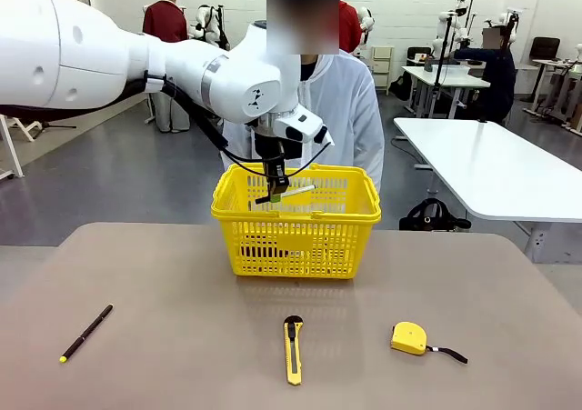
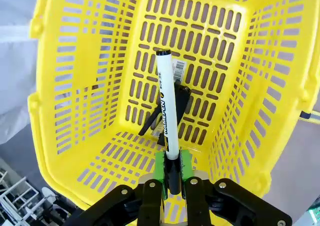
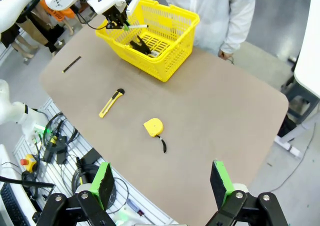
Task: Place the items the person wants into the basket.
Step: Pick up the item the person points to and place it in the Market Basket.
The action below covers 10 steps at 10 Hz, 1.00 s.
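My left tool (image 1: 275,195) was clenched on the marker (image 2: 166,110), green pads (image 2: 159,165) pinching its black end. The white barrel stuck out sideways from the fingertips. The tool hung over the open top of the yellow basket (image 1: 300,217), about level with the rim. In the left wrist view the marker lay nearly level above the basket floor, lattice walls (image 2: 75,85) all round it. A dark shape lay on that floor under the marker; I could not tell what it was.

My right tool (image 3: 162,178) was released, jaws wide apart, holding nothing. It sat high, off the near edge of the desk (image 3: 215,110), well away from everything.

The utility knife (image 1: 292,348) lay flat on the desk, on the near side of the basket and well below and apart from my left tool. The tape measure (image 1: 409,338) lay near the knife, on the side toward my right tool. The black pen (image 1: 86,332) lay far off on the other side. The person (image 1: 350,110) in the white jacket stood just behind the basket, beyond my left tool.
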{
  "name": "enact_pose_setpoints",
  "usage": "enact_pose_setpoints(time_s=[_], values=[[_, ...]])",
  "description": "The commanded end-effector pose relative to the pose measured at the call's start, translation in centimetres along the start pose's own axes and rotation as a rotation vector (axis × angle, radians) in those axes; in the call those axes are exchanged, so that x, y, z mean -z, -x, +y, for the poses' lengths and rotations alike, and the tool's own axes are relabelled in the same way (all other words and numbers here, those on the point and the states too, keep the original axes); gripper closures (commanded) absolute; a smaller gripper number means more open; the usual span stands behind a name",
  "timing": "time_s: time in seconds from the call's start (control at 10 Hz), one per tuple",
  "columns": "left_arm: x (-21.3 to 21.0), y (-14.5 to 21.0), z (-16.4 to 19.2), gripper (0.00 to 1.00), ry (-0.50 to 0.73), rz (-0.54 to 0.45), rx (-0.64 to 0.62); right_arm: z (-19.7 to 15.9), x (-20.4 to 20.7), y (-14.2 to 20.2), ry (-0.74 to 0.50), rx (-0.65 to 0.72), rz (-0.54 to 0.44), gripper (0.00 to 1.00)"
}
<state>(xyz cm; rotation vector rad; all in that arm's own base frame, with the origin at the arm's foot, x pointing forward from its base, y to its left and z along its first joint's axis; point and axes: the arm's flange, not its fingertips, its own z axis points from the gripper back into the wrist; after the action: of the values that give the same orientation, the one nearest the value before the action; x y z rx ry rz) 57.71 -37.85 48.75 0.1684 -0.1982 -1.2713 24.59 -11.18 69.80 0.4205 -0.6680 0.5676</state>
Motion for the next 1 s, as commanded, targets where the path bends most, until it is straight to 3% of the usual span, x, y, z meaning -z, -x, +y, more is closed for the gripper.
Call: enact_pose_setpoints(time_s=[0.0,0.1,0.2,0.3,0.4,0.7,0.9], values=[[-0.14,-0.73,0.62,0.85,0.002,0.025,0.011,-0.12,0.20,-0.07,-0.015,-0.007,-0.005,0.00],[-0.06,-0.73,1.17,0.85,0.012,0.021,0.017,-0.12,0.20,-0.07,-0.015,-0.007,-0.005,0.00],[-0.13,-0.74,1.11,0.31,0.021,0.012,0.017,-0.12,0.20,-0.07,-0.015,-0.007,-0.005,0.00],[-0.19,-0.74,0.67,0.26,0.023,0.014,0.011,-0.12,0.20,-0.07,-0.015,-0.007,-0.005,0.00],[-0.20,-0.72,0.87,0.00,0.017,0.023,0.015,-0.12,0.20,-0.07,-0.015,-0.007,-0.005,0.00],[-0.28,-0.61,0.74,0.04,0.018,0.032,0.009,-0.12,0.20,-0.07,-0.015,-0.007,-0.005,0.00],[-0.31,-0.60,1.18,0.00,0.023,0.029,0.009,-0.12,0.20,-0.07,-0.015,-0.007,-0.005,0.00]])
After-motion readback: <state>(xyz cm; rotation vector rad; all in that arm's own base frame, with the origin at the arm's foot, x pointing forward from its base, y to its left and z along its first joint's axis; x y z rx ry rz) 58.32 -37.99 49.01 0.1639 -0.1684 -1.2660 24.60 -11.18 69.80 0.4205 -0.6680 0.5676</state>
